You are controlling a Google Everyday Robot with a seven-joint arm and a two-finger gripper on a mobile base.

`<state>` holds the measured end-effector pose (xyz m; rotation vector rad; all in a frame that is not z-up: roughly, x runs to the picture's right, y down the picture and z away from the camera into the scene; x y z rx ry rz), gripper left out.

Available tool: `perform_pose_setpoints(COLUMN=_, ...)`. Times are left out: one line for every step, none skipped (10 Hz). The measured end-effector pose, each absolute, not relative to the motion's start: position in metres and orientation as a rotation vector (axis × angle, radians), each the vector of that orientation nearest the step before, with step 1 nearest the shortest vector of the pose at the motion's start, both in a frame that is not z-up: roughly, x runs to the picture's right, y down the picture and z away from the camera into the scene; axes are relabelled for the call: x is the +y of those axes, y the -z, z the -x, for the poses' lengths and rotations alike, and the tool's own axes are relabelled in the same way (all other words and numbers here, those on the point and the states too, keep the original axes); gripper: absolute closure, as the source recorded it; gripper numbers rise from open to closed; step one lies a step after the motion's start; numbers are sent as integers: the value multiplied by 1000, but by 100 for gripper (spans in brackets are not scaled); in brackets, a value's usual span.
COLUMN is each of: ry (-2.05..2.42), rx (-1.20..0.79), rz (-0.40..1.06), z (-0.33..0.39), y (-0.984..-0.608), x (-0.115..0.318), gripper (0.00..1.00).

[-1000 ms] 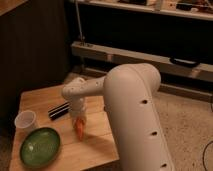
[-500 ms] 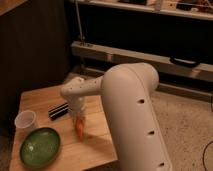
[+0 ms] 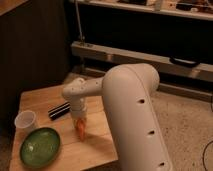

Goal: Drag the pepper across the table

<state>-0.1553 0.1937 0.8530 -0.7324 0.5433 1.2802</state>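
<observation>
Should the drag run toward the lower left, the green plate point(image 3: 40, 148) could be struck, or the table point(image 3: 97, 150) edge overshot. The pepper point(image 3: 81, 131), slim, orange-red and tapered, is seen at lower centre, directly under the gripper point(image 3: 79, 121); whether it is pinched cannot be told.

Lab-like room: metal shelving point(image 3: 150, 56), speckled floor point(image 3: 186, 114).

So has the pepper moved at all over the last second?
No visible shift. The pepper lies at the same gap right of the green plate on the table, with the gripper directly above it.
</observation>
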Motion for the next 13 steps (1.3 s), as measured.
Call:
perform_pose_setpoints(ry=-1281, rx=544, rz=733, z=155, y=-853, x=194, gripper=65)
perform_pose_setpoints(ry=-1281, rx=545, rz=733, z=155, y=-853, x=194, gripper=65)
perform_pose_setpoints(ry=-1284, rx=546, rz=732, z=153, y=-853, x=194, gripper=65)
perform_pose_setpoints(ry=-1301, rx=555, rz=726, z=145, y=-852, x=195, gripper=65)
perform_pose_setpoints(ry=-1319, rx=563, rz=714, z=131, y=-850, x=195, gripper=65)
perform_pose_setpoints(ry=-1336, rx=573, rz=704, z=117, y=-847, x=196, gripper=65)
perform_pose_setpoints(ry=-1359, rx=582, rz=695, z=100, y=-843, x=198, gripper=65)
perform_pose_setpoints(ry=-1384, rx=597, rz=687, z=82, y=-839, x=202, gripper=65)
perform_pose_setpoints(ry=-1405, rx=609, rz=683, z=71, y=-838, x=204, gripper=65)
perform_pose_setpoints(ry=-1419, rx=617, rz=682, z=66, y=-838, x=206, gripper=65)
perform_pose_setpoints(ry=-1440, rx=621, rz=685, z=62, y=-840, x=209, gripper=65)
perform_pose_setpoints(ry=-1459, rx=634, rz=683, z=53, y=-840, x=212, gripper=65)
perform_pose_setpoints(ry=-1480, rx=645, rz=683, z=44, y=-841, x=215, gripper=65)
